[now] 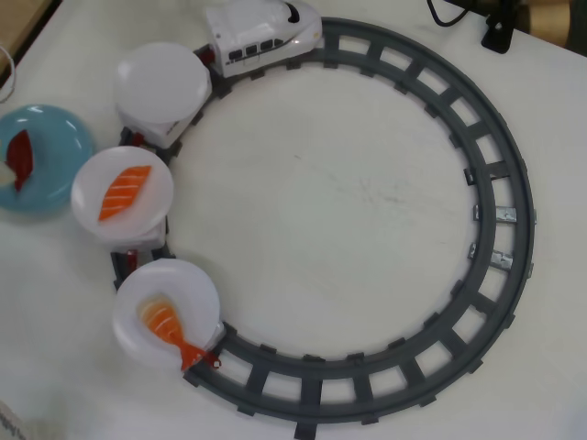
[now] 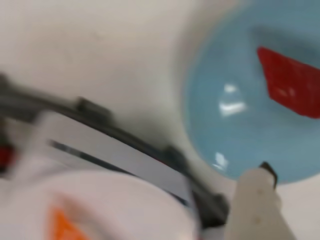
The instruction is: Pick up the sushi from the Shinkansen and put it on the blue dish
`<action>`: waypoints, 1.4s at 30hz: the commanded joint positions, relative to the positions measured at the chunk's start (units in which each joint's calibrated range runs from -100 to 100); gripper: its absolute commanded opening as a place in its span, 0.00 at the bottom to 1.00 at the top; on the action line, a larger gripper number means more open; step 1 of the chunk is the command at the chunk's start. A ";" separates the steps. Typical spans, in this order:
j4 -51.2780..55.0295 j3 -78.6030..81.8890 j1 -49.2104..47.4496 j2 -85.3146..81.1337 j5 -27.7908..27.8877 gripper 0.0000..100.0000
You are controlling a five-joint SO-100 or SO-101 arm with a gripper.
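The dark-red sushi lies on the blue dish at the left edge of the overhead view. In the blurred wrist view the sushi rests flat on the dish, with nothing gripping it. One white finger of my gripper pokes in at the bottom right, just off the dish's rim; no second finger shows beside it. The white Shinkansen stands on the track at the top, and the plate on its first car is bare.
The second car's white plate carries an orange striped salmon piece. The third plate holds an orange shrimp piece. The grey ring track circles bare white table. Black cables lie at the top right.
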 commanded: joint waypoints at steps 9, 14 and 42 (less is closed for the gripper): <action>0.41 30.02 3.48 -25.65 -6.66 0.29; -3.59 41.83 3.66 -34.77 -6.76 0.17; -29.06 102.34 4.36 -81.72 -10.89 0.03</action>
